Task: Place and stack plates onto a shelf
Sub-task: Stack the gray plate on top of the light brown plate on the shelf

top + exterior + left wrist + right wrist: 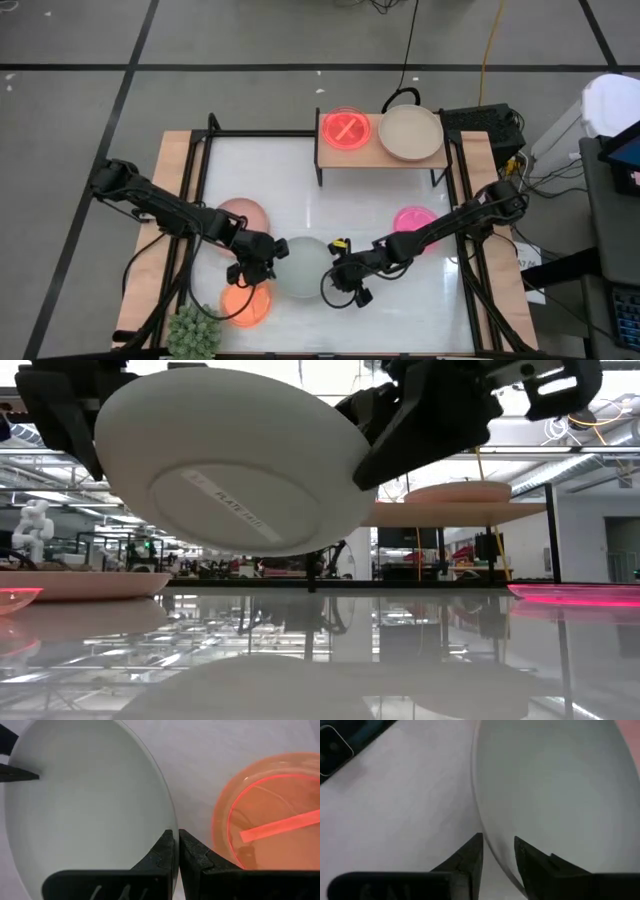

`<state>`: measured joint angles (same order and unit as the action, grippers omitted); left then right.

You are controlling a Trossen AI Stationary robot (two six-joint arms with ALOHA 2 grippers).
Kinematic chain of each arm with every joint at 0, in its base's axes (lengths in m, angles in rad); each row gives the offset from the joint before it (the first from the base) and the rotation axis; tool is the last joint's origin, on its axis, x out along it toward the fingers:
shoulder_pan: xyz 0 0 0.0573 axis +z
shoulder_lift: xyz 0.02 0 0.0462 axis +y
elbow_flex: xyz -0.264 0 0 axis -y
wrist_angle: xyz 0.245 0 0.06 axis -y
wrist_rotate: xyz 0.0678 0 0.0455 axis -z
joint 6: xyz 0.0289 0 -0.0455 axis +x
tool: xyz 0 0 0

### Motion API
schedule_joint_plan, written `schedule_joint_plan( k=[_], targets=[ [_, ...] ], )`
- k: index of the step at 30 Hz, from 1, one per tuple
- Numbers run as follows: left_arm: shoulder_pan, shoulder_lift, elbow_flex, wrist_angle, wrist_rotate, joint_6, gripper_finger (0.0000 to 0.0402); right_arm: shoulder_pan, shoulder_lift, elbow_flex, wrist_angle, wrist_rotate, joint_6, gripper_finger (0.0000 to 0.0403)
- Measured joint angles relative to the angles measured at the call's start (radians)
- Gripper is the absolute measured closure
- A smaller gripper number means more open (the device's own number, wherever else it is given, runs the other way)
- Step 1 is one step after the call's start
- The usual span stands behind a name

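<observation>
grey-green plate (pixel 300 268): front centre of table, held between both grippers; low view shows it lifted clear and tilted, underside label visible.
left gripper (pixel 175 851): fingers pinched together on plate rim, orange plate (pixel 272 812) just beside.
right gripper (pixel 498 851): fingers straddle opposite rim, slightly apart; contact hard to confirm.
shelf (pixel 375 155): back edge of table, carries red plate (pixel 345 129) and beige plate (pixel 410 132).
hidden: low view blocks most of shelf behind plate.
</observation>
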<state>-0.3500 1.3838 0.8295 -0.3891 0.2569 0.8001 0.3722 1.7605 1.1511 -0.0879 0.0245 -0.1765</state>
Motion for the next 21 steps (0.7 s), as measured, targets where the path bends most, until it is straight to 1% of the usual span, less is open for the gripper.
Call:
schedule_joint_plan(
  k=[5,8,12,15,18,21],
  targets=[
    [0.0,0.0,0.0,0.004,-0.005,0.0,0.0379,0.0,0.002,0.0,0.001,-0.014,-0.043,0.0359],
    [0.003,0.0,0.0,0.006,-0.04,0.003,0.0375,0.001,0.002,0.0,0.003,-0.043,-0.065,0.039],
    [0.001,0.0,0.0,0.025,-0.104,-0.003,0.0372,0.001,0.002,0.0,-0.001,-0.061,-0.063,0.0395],
    [0.001,0.001,-0.001,0.051,-0.132,-0.058,0.0366,0.001,0.002,-0.001,-0.008,-0.063,-0.06,0.0398],
    [0.001,0.001,-0.002,0.092,-0.163,-0.119,0.0336,0.003,0.002,-0.002,-0.011,-0.062,-0.053,0.04],
    [-0.002,0.001,-0.001,0.138,-0.205,-0.157,0.0285,-0.001,0.002,-0.002,0.007,-0.034,-0.044,0.0401]
  ],
)
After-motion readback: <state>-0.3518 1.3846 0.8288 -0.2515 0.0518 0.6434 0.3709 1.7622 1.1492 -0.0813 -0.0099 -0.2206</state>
